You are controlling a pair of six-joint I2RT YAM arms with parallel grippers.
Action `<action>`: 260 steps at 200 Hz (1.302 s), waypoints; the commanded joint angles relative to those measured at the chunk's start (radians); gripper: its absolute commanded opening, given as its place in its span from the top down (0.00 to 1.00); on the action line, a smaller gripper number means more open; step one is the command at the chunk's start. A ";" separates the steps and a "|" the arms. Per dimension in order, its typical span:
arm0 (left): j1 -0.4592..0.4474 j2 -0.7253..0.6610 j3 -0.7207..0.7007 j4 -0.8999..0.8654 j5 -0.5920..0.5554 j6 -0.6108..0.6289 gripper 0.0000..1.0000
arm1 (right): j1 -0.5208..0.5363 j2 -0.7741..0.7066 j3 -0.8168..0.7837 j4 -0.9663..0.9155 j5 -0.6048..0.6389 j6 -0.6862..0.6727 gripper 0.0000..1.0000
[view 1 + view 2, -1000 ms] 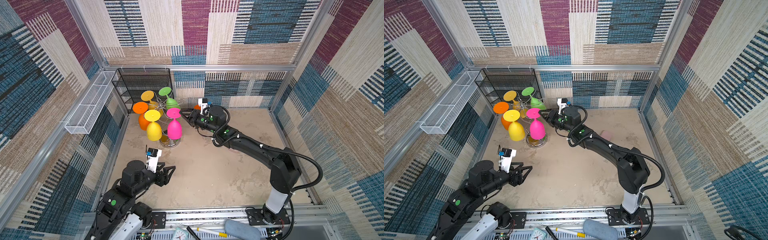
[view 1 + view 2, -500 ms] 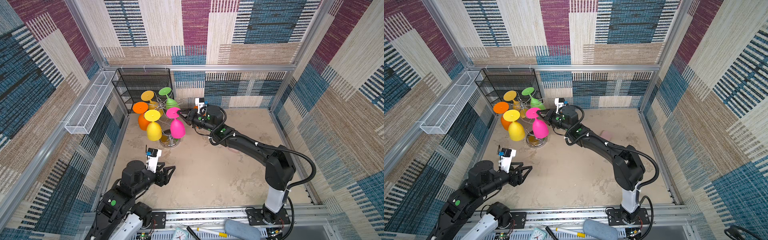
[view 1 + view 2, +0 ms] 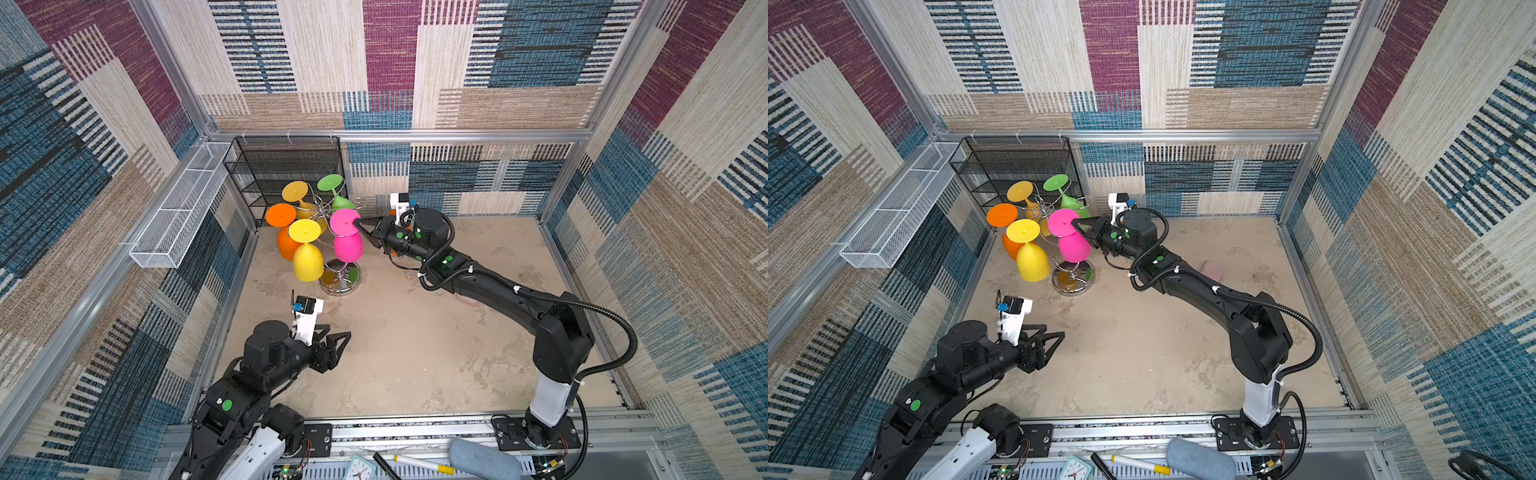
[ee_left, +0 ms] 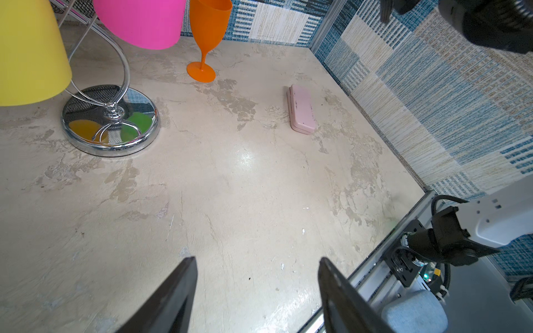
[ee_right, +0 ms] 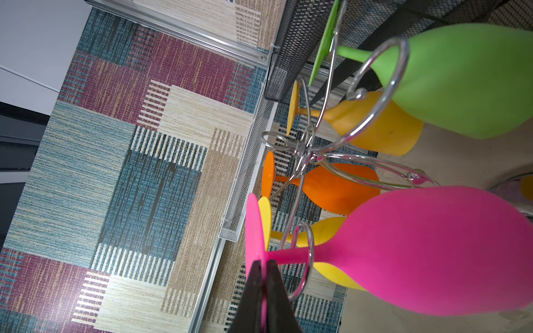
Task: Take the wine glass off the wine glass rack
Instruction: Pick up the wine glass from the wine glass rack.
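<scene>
Beige tabletop, patchwork walls; pink plastic wine glass near-vertical, bowl down, foot pinched by right gripper; left gripper wide.

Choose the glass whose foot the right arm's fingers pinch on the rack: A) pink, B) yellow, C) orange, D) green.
A: in the right wrist view the right fingers are shut on the round foot of the pink glass, which hangs upside down on the rack.

The wine glass rack with hanging glasses fills the far left corner, black mesh shelf just behind. The counter lies open in its middle, except a pink case.
</scene>
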 commanded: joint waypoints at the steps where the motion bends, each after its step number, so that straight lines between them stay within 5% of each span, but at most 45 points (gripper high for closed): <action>1: 0.002 0.003 0.001 0.042 0.012 0.028 0.31 | 0.012 -0.016 0.022 -0.003 0.013 -0.029 0.93; 260: 0.002 0.017 0.001 0.041 0.019 0.027 0.30 | 0.050 0.085 0.112 -0.058 -0.003 -0.031 0.96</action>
